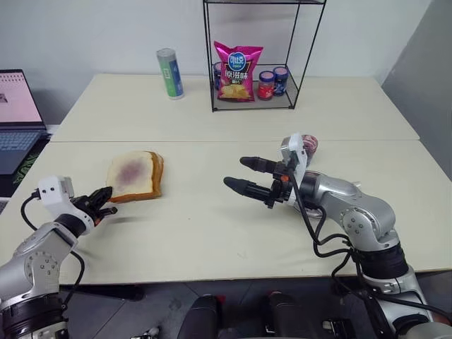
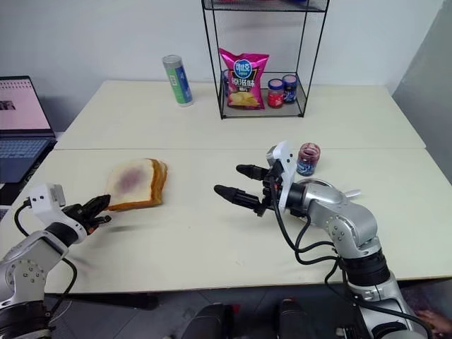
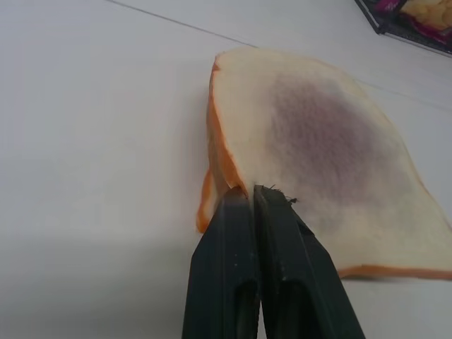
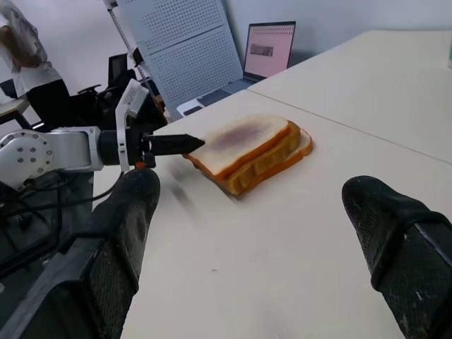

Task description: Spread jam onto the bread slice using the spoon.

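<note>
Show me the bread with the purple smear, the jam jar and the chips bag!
bread slice (image 1: 132, 174), left eye view, on its purple-smeared top face.
jam jar (image 2: 308, 158), right eye view, on its glass side.
chips bag (image 1: 237, 71), left eye view, on its pink front.

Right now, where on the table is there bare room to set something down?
Bare: between the bread slice and the right end effector, and behind the bread up to the wire rack. Crowded: the rack's shelf and around the jam jar.

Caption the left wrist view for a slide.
Left gripper, shut, tips at the near edge of the bread slice with its purple smear, on the pale table.
</note>
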